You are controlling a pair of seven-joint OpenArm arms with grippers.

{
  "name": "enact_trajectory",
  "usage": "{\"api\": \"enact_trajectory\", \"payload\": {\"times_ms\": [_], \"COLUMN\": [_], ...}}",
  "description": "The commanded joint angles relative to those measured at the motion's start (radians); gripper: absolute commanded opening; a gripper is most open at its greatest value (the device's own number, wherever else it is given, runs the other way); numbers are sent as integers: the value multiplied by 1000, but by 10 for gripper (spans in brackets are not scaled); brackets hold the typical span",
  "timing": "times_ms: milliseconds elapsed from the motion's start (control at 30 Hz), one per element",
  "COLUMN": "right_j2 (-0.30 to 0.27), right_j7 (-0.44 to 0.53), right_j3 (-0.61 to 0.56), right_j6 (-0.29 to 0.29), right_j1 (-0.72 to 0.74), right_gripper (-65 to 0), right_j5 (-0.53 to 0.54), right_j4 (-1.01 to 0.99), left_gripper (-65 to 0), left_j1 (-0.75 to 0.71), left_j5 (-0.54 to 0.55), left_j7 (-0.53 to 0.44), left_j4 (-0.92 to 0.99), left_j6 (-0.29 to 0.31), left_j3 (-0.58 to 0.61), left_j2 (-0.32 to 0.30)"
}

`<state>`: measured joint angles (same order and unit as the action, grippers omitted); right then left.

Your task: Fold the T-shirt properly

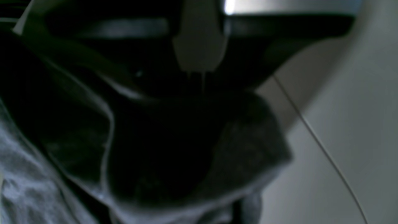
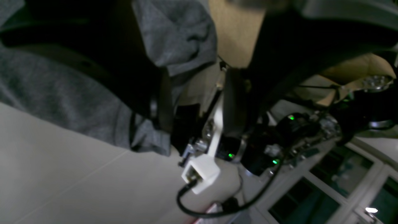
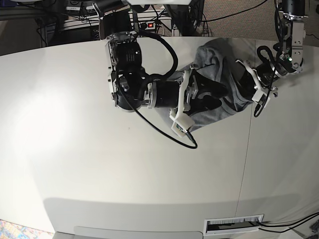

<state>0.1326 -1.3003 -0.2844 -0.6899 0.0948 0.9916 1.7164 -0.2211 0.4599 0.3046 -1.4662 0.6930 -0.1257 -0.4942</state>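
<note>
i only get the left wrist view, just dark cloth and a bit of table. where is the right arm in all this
Observer: In the base view the right tool is at the T-shirt, on the side opposite the left tool.
Operator: is the shirt flat
Observer: No, it lies bunched in a heap between the two tools, near the table's far edge.
Operator: is the right one clamped on cloth
Observer: The right wrist view shows grey fabric draped beside a dark finger, but I cannot tell whether it is gripped.
</note>
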Motion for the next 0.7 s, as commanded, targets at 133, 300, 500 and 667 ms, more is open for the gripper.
{"api": "enact_trajectory", "payload": {"times_ms": [133, 300, 500, 667], "right_j2": [1, 0, 0, -19], "right_j7": [22, 39, 232, 360], "right_j3": [-2, -2, -2, -2], "right_j6": [-8, -8, -8, -8], "right_j1": [75, 126, 147, 161], "right_gripper": [-380, -562, -650, -650], "right_j5": [-124, -331, -655, -869], "right_j4": [16, 16, 16, 16], "left_gripper": [-650, -650, -650, -650], "left_j1": [8, 8, 1, -2], "left_j5": [11, -32, -6, -80], "left_j7": [-22, 45, 222, 323], "left_j4": [-63, -188, -320, -448], "left_j6": [5, -14, -106, -237], "left_j3": [-8, -9, -9, -9], "left_j2": [-63, -139, -154, -154]}}
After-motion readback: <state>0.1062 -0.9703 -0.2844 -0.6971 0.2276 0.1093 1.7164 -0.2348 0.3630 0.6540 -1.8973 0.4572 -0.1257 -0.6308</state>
